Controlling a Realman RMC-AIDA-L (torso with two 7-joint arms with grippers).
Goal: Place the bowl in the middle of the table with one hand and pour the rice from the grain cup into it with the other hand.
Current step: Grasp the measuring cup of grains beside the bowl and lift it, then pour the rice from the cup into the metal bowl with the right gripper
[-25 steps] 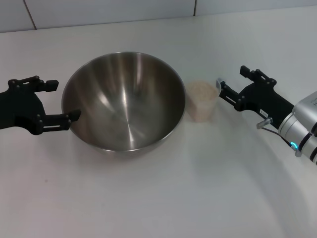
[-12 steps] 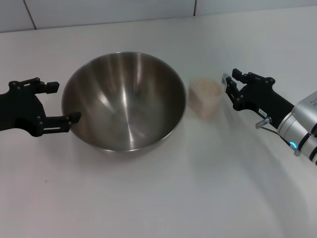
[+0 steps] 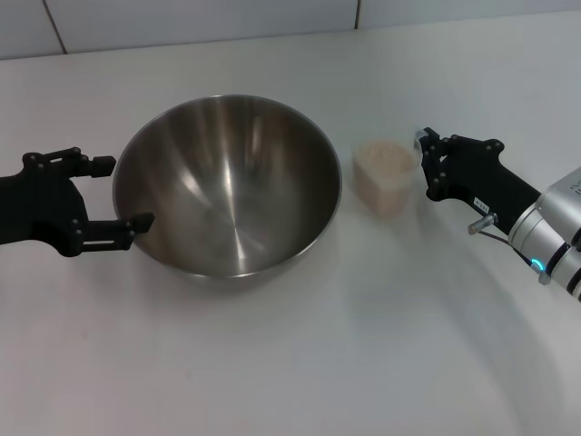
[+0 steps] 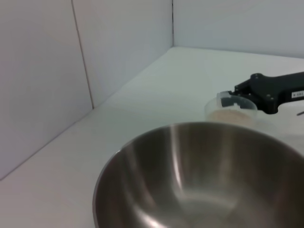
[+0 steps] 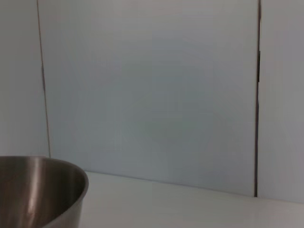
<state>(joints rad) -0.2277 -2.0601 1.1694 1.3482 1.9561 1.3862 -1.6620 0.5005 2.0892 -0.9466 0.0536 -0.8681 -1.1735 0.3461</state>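
Grain cup [image 3: 386,176] between bowl [image 3: 227,186] rim and right gripper [image 3: 428,163].

the bowl [image 5: 42,190] rim curves over the white table [image 5: 190,209] below a panelled wall [image 5: 152,90].

A pale panelled wall [image 3: 200,23] stood along the far edge. Dark vertical seams [image 3: 55,25] split it into panels, and two panels met at a corner [image 4: 172,23]; they looked like smooth white tiles, though that was uncertain.
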